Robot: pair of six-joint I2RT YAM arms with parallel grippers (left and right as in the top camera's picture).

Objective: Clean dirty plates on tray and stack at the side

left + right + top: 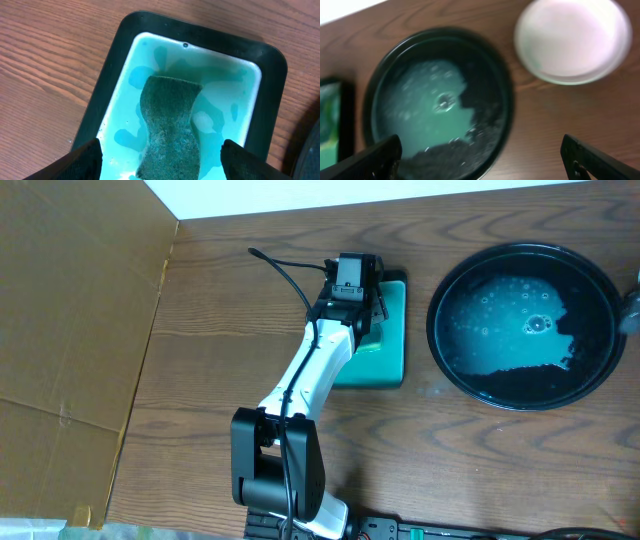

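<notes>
Tray (530,388) holds only teal suds. A plate is set just beside it, but the task is not yet done. Sponge (170,125) is parked in dish (110,80) beside the tray. Left gripper (161,147) fingers are spread either side, unclamped. Right gripper (480,142) is splayed over the tray, empty.

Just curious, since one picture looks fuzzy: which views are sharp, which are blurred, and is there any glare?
Overhead view: sharp, with light glinting off the soapy teal liquid in the tray. Left wrist view: fairly crisp on the sponge in the teal dish. Right wrist view: blurred throughout; the white plate looks washed out and soft-edged.
</notes>
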